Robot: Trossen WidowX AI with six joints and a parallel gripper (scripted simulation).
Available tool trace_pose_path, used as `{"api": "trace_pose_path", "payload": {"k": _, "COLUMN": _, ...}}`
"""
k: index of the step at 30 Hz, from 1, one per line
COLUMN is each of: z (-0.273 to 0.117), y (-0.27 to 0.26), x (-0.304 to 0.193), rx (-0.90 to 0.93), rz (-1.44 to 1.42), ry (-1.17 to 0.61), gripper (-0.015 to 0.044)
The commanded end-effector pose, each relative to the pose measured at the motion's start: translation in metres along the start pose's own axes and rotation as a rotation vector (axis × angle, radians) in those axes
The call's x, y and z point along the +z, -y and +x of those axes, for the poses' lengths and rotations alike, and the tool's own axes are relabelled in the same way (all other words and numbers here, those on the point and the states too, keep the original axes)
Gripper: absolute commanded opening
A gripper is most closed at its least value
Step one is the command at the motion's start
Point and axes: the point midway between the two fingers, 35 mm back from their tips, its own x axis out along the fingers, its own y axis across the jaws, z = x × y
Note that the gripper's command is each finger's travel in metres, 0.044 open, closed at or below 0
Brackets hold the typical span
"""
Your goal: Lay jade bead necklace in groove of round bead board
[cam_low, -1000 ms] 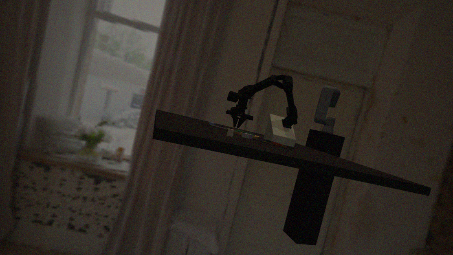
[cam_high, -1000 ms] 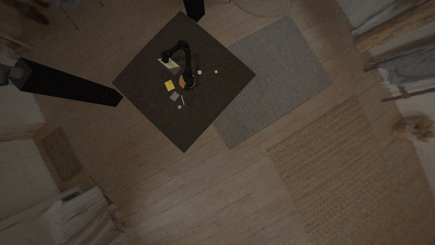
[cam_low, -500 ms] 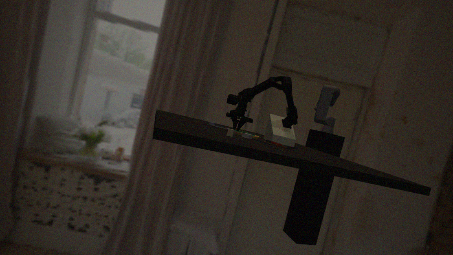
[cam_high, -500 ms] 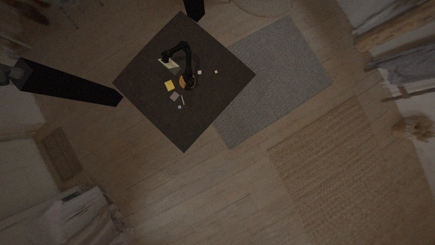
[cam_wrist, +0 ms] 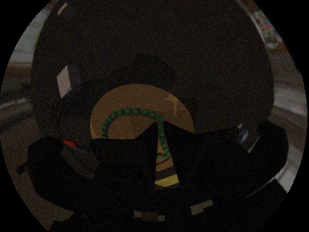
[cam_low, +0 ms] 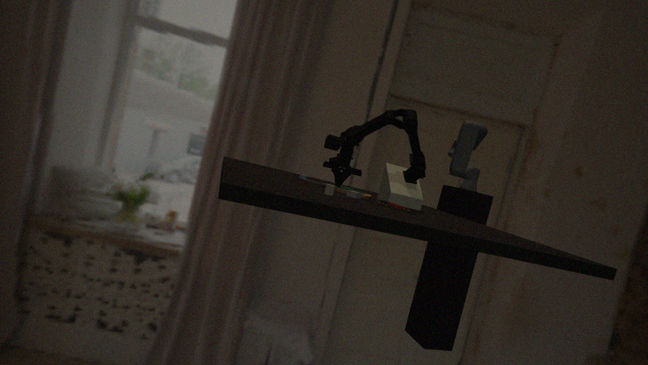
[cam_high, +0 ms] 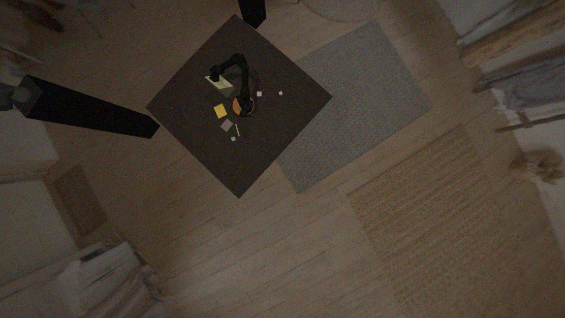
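The jade bead necklace (cam_wrist: 137,111) (cam_low: 347,187) is a loop of green beads lying over the round bead board (cam_wrist: 137,94) (cam_high: 238,105). Its upper arc shows in the wrist view. Its right side bends sharply inward between my fingers, and its lower left part is hidden behind a finger. My gripper (cam_wrist: 160,124) (cam_low: 339,185) points down low over the board, with its fingertips nearly together. It is shut on the necklace at the upper right of the loop. Whether beads sit in the groove cannot be told.
A white sloped box (cam_high: 224,84) (cam_low: 401,192) stands by the arm's base. A yellow square (cam_high: 220,110), a greyish block (cam_high: 226,125), a pale stick (cam_high: 237,129) and a blue cube (cam_high: 233,138) lie near the board. A pink cube (cam_high: 258,94) and a small tan cube (cam_high: 280,93) lie on its other side.
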Motion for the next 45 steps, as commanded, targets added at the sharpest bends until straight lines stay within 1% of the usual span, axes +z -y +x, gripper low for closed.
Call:
{"api": "trace_pose_path", "payload": {"k": 1, "z": 0.0, "y": 0.0, "x": 0.0, "rx": 0.0, "rz": -0.001, "ry": 0.0, "gripper": 0.0}}
{"api": "trace_pose_path", "payload": {"k": 15, "z": 0.0, "y": 0.0, "x": 0.0, "rx": 0.0, "rz": -0.001, "ry": 0.0, "gripper": 0.0}}
{"api": "trace_pose_path", "payload": {"k": 21, "z": -0.006, "y": 0.0, "x": -0.002, "rx": 0.006, "rz": 0.01, "ry": 0.0, "gripper": 0.0}}
{"api": "trace_pose_path", "payload": {"k": 31, "z": -0.006, "y": 0.011, "x": 0.001, "rx": 0.005, "rz": 0.01, "ry": 0.0, "gripper": 0.0}}
{"api": "trace_pose_path", "payload": {"k": 40, "z": 0.002, "y": 0.01, "x": 0.001, "rx": 0.005, "rz": 0.01, "ry": 0.0, "gripper": 0.0}}
{"api": "trace_pose_path", "payload": {"k": 45, "z": -0.002, "y": 0.01, "x": 0.002, "rx": 0.002, "rz": 0.0, "ry": 0.001, "gripper": 0.0131}}
